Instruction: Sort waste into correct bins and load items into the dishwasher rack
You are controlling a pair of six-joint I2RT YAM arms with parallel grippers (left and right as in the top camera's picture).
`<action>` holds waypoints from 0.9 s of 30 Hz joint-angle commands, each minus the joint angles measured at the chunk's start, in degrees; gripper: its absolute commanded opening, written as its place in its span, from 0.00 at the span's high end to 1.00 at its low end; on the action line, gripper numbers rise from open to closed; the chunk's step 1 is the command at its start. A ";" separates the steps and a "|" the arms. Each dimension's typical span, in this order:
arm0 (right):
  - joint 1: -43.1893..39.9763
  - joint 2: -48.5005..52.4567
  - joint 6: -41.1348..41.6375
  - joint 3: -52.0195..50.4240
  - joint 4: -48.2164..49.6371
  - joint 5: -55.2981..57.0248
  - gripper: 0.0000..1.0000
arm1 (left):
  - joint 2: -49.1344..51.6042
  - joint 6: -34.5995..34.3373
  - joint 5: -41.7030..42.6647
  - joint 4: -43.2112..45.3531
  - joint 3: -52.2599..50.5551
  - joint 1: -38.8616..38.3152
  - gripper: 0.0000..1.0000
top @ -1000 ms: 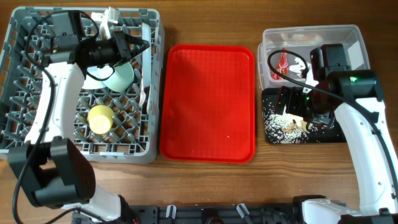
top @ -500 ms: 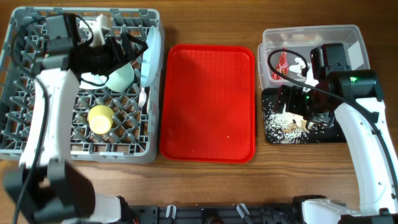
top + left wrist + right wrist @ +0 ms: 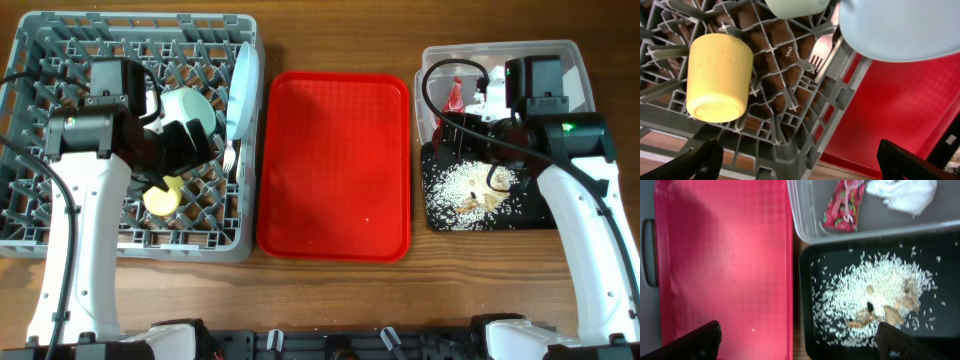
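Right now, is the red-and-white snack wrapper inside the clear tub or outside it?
Inside. The snack wrapper lies on the floor of the clear tub, within its walls, beside the white tissue.

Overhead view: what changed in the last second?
The left gripper withdrew from the far edge of the rack to above the yellow cup. The right gripper shifted off the black tray toward the tub, uncovering the rice. Cup, red tray and wrapper stayed put.
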 commanded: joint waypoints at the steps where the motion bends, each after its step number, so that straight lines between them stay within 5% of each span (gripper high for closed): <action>1: -0.13 -2.54 2.34 0.22 -1.66 -0.39 0.00 | -8.41 1.03 -2.10 2.58 -5.16 -0.35 0.00; 13: -0.13 -40.72 2.89 -15.96 3.13 5.22 0.00 | -46.12 2.51 -1.44 13.64 -28.85 -6.60 0.00; 27: -0.13 -47.67 2.95 -16.44 -0.26 5.20 0.00 | -49.42 2.29 -1.44 13.11 -29.31 -6.58 0.00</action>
